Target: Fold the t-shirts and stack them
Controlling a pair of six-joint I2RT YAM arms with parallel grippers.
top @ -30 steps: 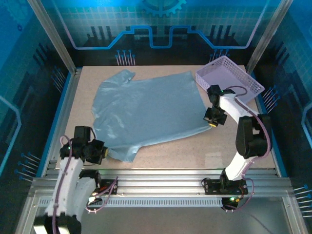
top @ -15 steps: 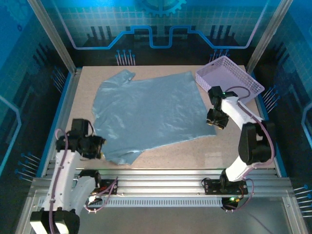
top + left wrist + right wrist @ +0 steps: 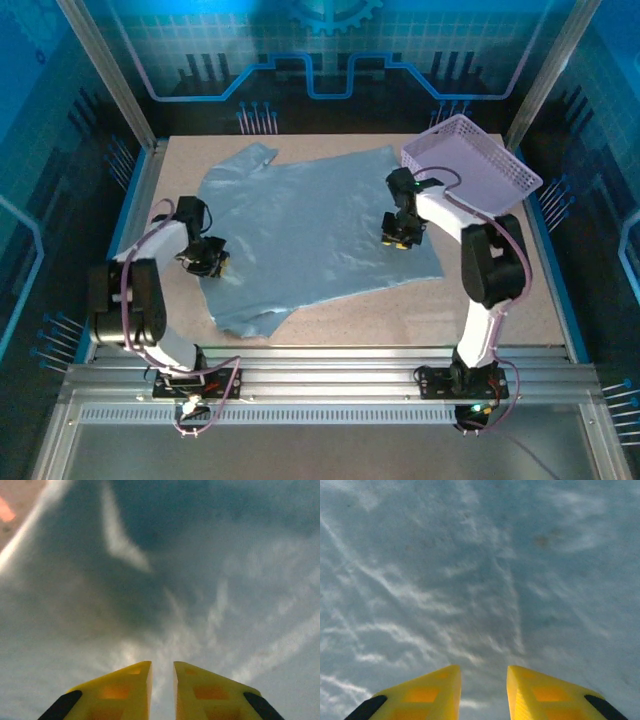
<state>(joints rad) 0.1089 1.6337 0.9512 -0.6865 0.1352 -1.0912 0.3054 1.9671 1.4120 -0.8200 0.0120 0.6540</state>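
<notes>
We are looking at a pale grey-blue thin fabric t-shirt (image 3: pixel 300 225) lying spread flat across the middle of the speckled tan table (image 3: pixel 400 310). The left gripper (image 3: pixel 207 262) is hanging over the shirt's left edge, its jaws parted by a narrow slit and gripping nothing. The right gripper (image 3: pixel 397 238) is hanging over the shirt's right part, its jaws released wider. A lavender plastic lattice basket (image 3: pixel 480 165) is sitting in the far right corner.
</notes>
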